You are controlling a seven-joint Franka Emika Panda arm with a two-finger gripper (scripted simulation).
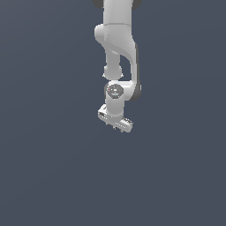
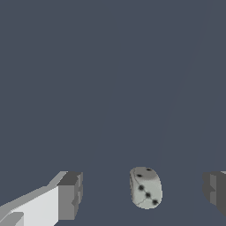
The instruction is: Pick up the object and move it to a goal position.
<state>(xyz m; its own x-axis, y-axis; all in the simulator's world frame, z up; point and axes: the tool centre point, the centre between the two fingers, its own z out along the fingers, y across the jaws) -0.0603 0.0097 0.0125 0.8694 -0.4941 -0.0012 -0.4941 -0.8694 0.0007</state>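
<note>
1 white robot arm [image 1: 117,48], 1 gripper [image 2: 143,194] with 2 grey fingertips [image 2: 70,195], 1 pale die [image 2: 145,187] with black pips

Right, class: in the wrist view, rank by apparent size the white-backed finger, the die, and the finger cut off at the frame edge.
1. White-backed finger.
2. Die, sitting between the open pincer's fingers.
3. Edge finger, but it is cropped, so its rank is unsure.

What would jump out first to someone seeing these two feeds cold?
In the exterior view, the white arm hangs down from the top centre against a plain dark slate background, ending in the gripper; nothing else is discernible there. In the wrist view, a pale die with black pips sits in the gap between the two grey fingertips, touching neither, so the jaws stand open around it.
</note>
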